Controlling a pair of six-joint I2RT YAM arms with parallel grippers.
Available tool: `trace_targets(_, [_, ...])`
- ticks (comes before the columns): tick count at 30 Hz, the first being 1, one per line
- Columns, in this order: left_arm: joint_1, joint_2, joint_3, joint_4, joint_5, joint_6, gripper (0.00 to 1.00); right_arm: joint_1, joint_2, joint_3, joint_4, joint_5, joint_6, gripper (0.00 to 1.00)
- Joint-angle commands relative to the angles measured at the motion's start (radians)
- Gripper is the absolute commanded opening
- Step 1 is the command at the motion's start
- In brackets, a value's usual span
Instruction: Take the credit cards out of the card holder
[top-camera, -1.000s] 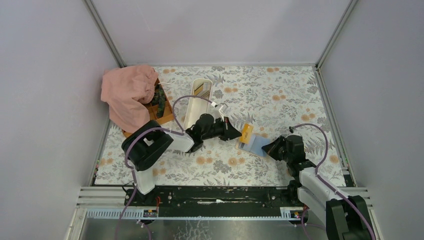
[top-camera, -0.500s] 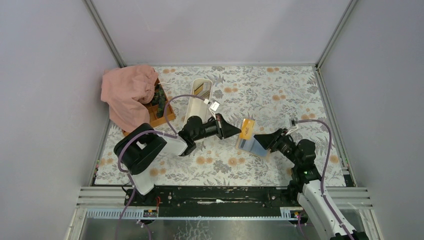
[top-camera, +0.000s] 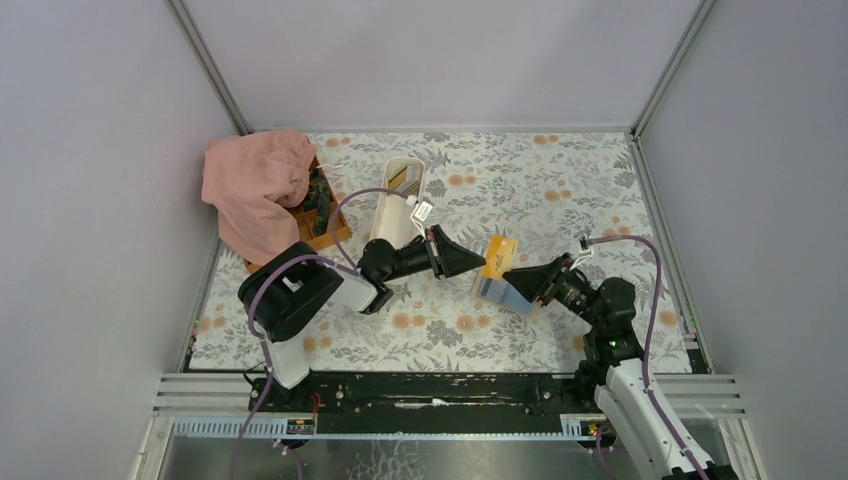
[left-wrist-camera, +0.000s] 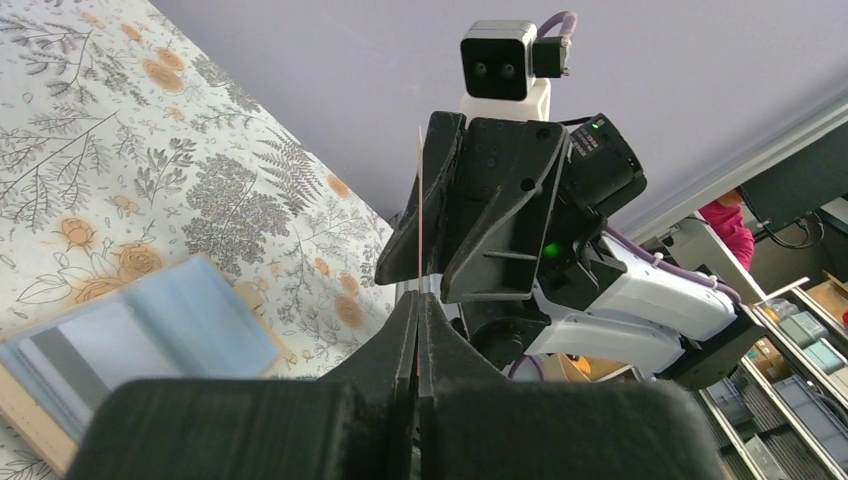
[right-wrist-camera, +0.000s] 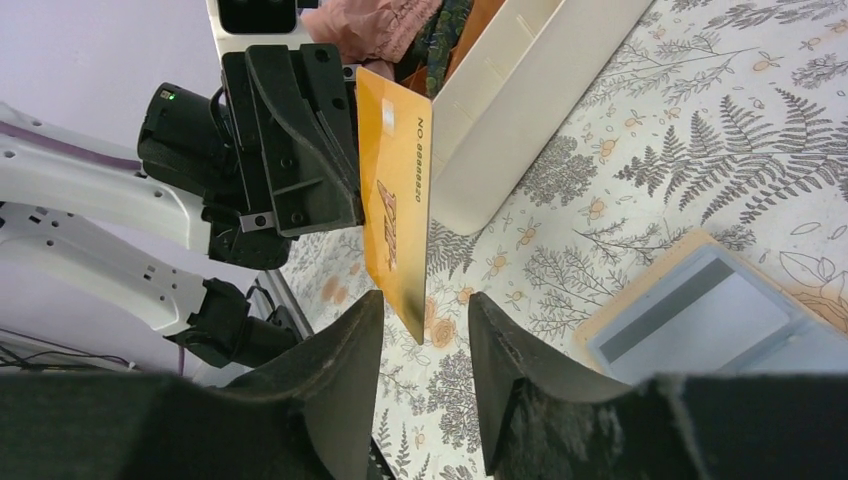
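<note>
An orange credit card (right-wrist-camera: 398, 235) with printed numbers is held in the air on edge, above the table (top-camera: 560, 190) and just over the far side of the card holder (top-camera: 503, 291). The left gripper (top-camera: 478, 262) has its jaws pressed together on one side of the card; seen from the left wrist, the card is only a thin upright line rising from between the closed jaws.

The right gripper (right-wrist-camera: 420, 385) points at the card from the opposite side. Its jaws are apart, and the card's lower corner hangs in the gap between them. No contact between these jaws and the card can be made out.

The card holder lies open and flat near the middle of the table, light blue inside facing up, with a tan edge showing. A grey band shows on its blue inside.

The table has a floral covering of grey ferns and orange blossoms. Behind the left arm lies a long white oval tray (top-camera: 398, 200). Further left, in the far corner, a pink cloth (top-camera: 252, 185) is heaped over a brown wooden box (top-camera: 328, 232).
</note>
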Motion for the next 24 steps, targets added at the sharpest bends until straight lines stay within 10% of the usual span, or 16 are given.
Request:
trace_targets(1, [0.003,0.013,0.018,0.104,0.028,-0.020,0.00,-0.003,-0.010,0.031,0.067,-0.053,-0.012,0.40])
trace_targets(6, [0.003,0.028,0.028,0.109,0.025,-0.032,0.00,-0.002,0.023,0.022,0.124,-0.109,0.012,0.31])
trace_targets(11, [0.003,0.049,0.052,0.110,0.034,-0.046,0.00,-0.002,0.022,0.015,0.127,-0.131,0.014,0.01])
trace_targets(24, [0.032,0.040,0.117,0.107,0.208,-0.049,0.22,-0.002,0.043,0.045,0.139,-0.281,0.018,0.00])
